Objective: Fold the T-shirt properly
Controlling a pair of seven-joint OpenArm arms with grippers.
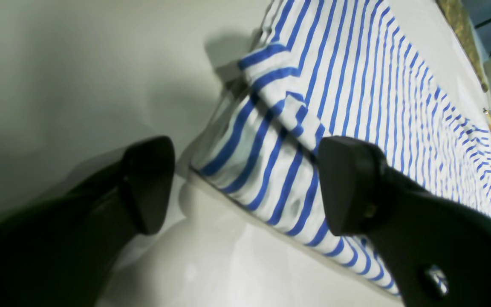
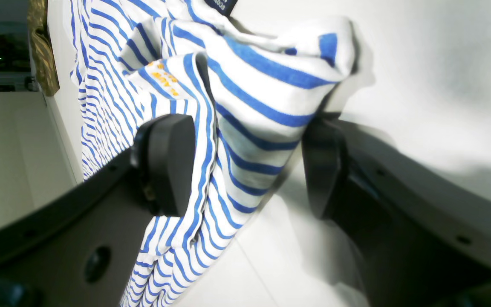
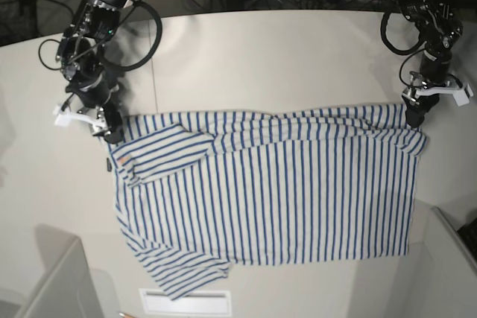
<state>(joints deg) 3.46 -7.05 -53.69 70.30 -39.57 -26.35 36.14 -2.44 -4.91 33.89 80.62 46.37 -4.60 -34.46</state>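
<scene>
Left gripper [image 1: 245, 187] wide open, nothing held, shirt [image 3: 268, 199] corner just beyond fingertips. Right gripper [image 2: 249, 166] part open, bunched shirt edge between fingers, not clamped.

The base view looks steeply down from high above onto the whole bench [image 3: 246, 57], taking in both arms and the full shirt [image 3: 268, 191]. Each wrist view sits low and very near, looking out between its gripper's fingers across one shirt corner that the base view also shows.
</scene>
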